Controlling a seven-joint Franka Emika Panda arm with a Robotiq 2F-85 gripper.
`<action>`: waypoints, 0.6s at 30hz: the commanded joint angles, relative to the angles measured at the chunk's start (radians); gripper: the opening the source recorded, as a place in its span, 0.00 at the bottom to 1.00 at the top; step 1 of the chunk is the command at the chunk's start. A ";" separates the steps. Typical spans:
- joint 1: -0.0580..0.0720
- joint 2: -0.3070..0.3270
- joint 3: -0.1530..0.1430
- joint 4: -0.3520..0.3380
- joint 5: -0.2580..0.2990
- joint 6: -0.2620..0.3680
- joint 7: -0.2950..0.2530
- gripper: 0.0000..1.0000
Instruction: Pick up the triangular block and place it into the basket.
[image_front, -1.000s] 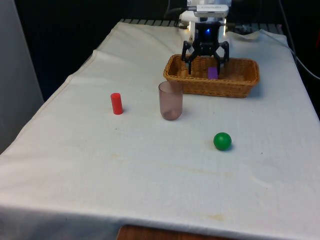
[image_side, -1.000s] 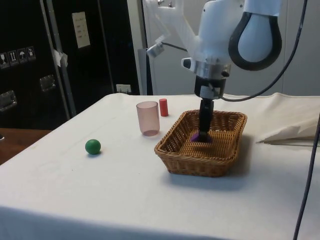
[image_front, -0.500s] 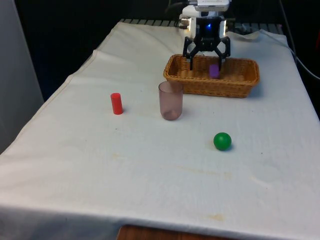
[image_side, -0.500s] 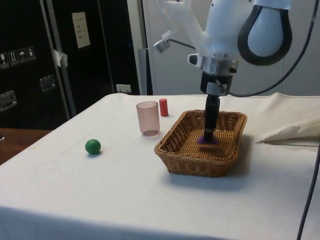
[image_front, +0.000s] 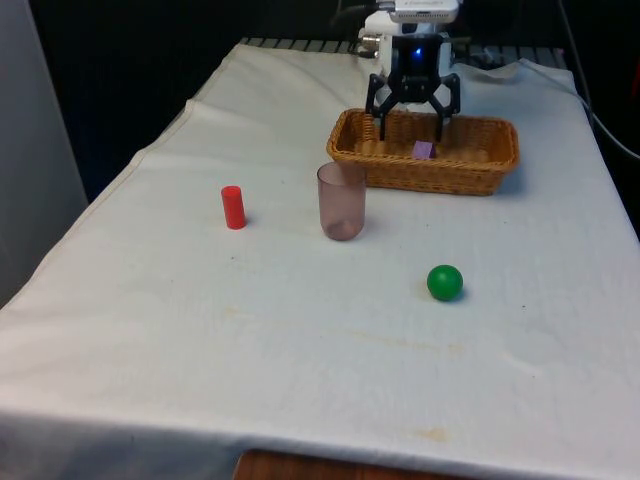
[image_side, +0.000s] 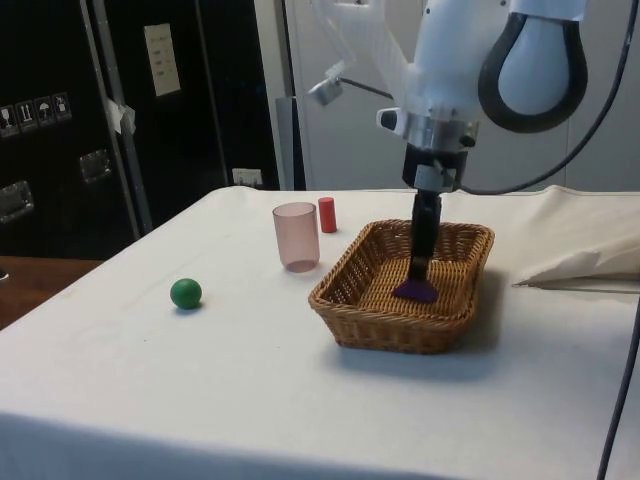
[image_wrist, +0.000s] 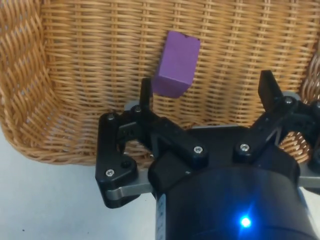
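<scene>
Block (image_front: 423, 150), purple, lies on basket (image_front: 350, 152) floor, loose, nothing holding it. Gripper (image_front: 411, 118) hangs low inside basket w/ fingers (image_wrist: 145, 93) spread wide, empty, not touching block. In wrist view, block sits just beyond one fingertip. Cup (image_front: 342, 200) stands near basket; red cylinder (image_front: 233, 207) and green ball (image_front: 445, 282) farther off.

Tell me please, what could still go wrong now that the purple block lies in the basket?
The open gripper hangs low inside the basket, with the purple block lying close to one finger. If the arm moves sideways before it rises, a finger could push the block or catch the basket's woven wall and drag the basket along. If it leaves low toward the table's middle, it might also knock over the pink cup standing near the basket.
</scene>
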 joint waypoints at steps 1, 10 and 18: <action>0.000 -0.008 -0.001 0.000 0.000 -0.006 -0.001 1.00; -0.016 -0.117 -0.005 0.010 -0.018 -0.123 -0.006 1.00; -0.016 -0.189 -0.008 0.063 -0.020 -0.243 -0.002 1.00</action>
